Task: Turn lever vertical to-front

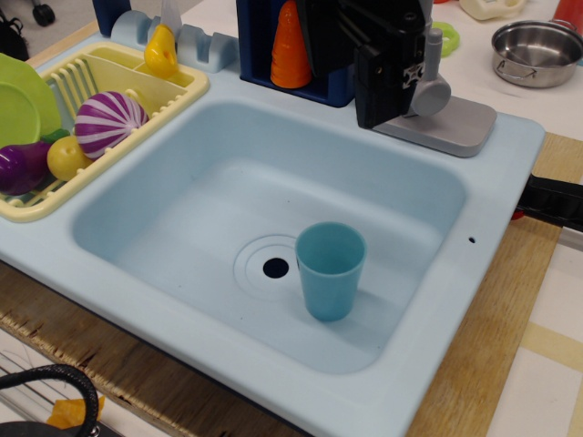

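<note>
The grey lever (432,87) stands at the back right of the sink on its flat grey plate (453,127); its upright post and round barrel show to the right of the gripper. My black gripper (387,96) hangs over the lever's left side, its fingers pointing down right next to the barrel. The black body hides the fingertips and the lever's left part, so I cannot tell whether the jaws are open or shut or whether they touch it.
A light blue cup (330,270) stands in the sink basin (209,196) beside the drain hole (275,268). A yellow dish rack (178,91) with toy food sits left. An orange cone (290,47) in a dark blue frame stands at the back. A steel pot (537,53) sits at the far right.
</note>
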